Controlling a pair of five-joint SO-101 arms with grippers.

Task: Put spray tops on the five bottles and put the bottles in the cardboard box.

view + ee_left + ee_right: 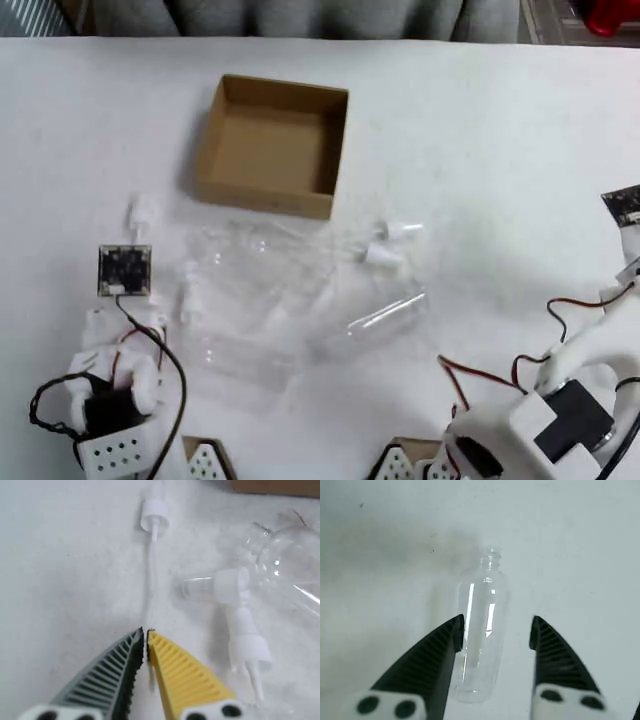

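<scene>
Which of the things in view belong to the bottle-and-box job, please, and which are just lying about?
Job: cardboard box; clear bottles, one below the open right tool; spray tops, one's tube pinched in the left tool.
Lying about: red object beyond the far edge of the table.

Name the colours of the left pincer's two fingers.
The left pincer has one grey finger and one yellow finger, both ribbed; clearest in the left wrist view.
</scene>
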